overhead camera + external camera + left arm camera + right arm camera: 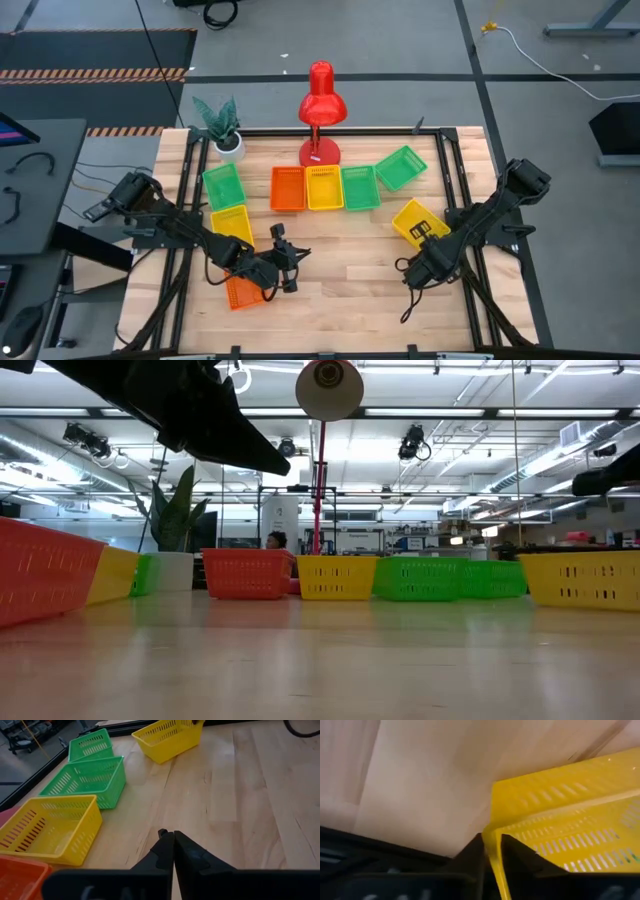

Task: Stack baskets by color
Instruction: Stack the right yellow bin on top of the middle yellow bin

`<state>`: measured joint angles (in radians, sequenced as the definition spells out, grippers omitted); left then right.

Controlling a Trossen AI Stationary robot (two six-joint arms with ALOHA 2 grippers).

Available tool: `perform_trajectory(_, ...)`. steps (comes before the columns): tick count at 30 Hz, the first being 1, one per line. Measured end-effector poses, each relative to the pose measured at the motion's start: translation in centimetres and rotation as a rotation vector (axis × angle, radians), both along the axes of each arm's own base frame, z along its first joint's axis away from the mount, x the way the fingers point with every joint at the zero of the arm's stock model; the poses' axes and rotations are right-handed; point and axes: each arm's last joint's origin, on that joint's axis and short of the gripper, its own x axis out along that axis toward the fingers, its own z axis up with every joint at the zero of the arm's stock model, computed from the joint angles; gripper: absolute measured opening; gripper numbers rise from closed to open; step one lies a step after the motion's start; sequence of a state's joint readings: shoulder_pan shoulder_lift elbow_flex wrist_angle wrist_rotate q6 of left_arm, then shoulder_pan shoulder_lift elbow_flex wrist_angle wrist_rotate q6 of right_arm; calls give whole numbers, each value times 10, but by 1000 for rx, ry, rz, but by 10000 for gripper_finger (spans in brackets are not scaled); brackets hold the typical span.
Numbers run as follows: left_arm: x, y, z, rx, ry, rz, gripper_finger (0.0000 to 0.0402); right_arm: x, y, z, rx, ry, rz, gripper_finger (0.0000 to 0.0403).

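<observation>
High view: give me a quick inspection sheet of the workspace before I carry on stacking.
Surface: wooden table, no spills seen.
Job's things: back row of baskets, orange, yellow, two green; left green basket; left yellow basket; front orange basket under the left arm; right yellow basket.
Clutter: red desk lamp, potted plant.
End effectors: left end effector shut, empty; right end effector shut on the right yellow basket's wall.
Cables: white cable on the floor.
Surroundings: striped mat.

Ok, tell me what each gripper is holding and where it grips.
The right gripper grips a yellow basket by the rim at its corner. The left gripper is shut on nothing.
</observation>
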<state>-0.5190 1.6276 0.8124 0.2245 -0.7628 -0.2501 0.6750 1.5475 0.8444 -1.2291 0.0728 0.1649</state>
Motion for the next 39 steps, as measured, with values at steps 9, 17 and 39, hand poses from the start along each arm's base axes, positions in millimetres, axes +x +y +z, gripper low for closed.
perform_trajectory(9, 0, 0, 0, -1, -1, 0, 9, 22, 13, 30, 20, -143, -69, 16)
perform_trajectory(17, 0, 0, 1, -5, -8, 0, 19, 69, 19, 124, 16, -557, -145, 12)
perform_trajectory(39, -35, -36, 17, 135, -111, 90, 7, 230, -93, 99, -161, -757, -408, 12)
